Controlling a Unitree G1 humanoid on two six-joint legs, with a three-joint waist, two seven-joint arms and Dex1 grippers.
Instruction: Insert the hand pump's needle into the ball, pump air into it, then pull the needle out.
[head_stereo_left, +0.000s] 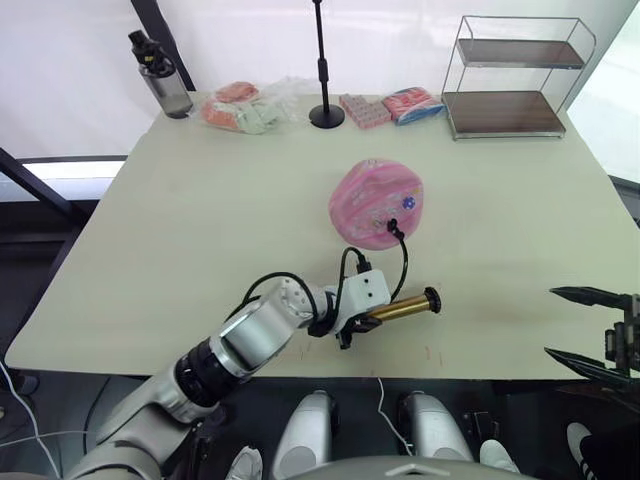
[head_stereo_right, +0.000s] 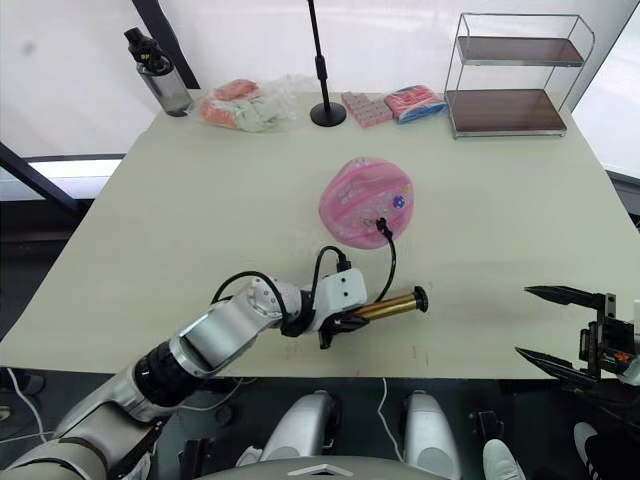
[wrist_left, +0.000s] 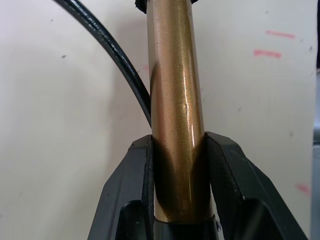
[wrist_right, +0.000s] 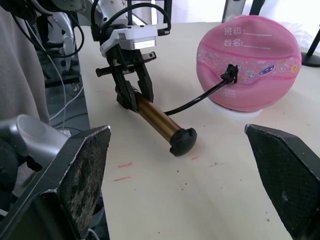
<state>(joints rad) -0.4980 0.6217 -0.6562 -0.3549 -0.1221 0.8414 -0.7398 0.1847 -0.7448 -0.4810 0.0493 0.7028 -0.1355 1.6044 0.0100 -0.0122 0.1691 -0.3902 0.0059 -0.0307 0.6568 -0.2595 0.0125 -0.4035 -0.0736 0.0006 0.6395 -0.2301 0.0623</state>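
Pump (head_stereo_left: 402, 306) lies flat on the table (head_stereo_left: 180, 250) near the front edge, gold barrel pointing toward the robot's right, black cap at the far end. Left gripper (head_stereo_left: 352, 322) is clamped on the barrel at its near end; in the left wrist view both black fingers (wrist_left: 131, 180) press the gold tube from either side. Hose (head_stereo_left: 403, 262) arcs from the pump's gripped end up to the ball (head_stereo_left: 377, 203), which sits mid-table, just beyond the pump. Black fitting (wrist_right: 230, 73) of the needle sits against the ball's side, hose attached; the pin itself can't be seen, so it looks inserted, though depth is hard to judge. Ball looks a bit flattened and saggy, so likely underinflated.

Right gripper (head_stereo_left: 590, 333) hovers at the table's front right corner, well apart from the pump, fingers spread wide and holding nothing.

Step, as I judge it: insertion looks done, pumping not begun. Left holds the barrel steady; nothing grips the handle. Handle seems to be the black cap at the free end.

Next move calls for: right gripper to come across to the handle, close on it, and stroke along the barrel axis while left keeps the barrel pinned. Keep hose slack so the needle isn't dragged out or the ball rolled.

Clutter along the back (bottle (head_stereo_left: 161, 74), packets (head_stereo_left: 240, 108), rack (head_stereo_left: 512, 78), stand (head_stereo_left: 325, 80)) is out of the way.
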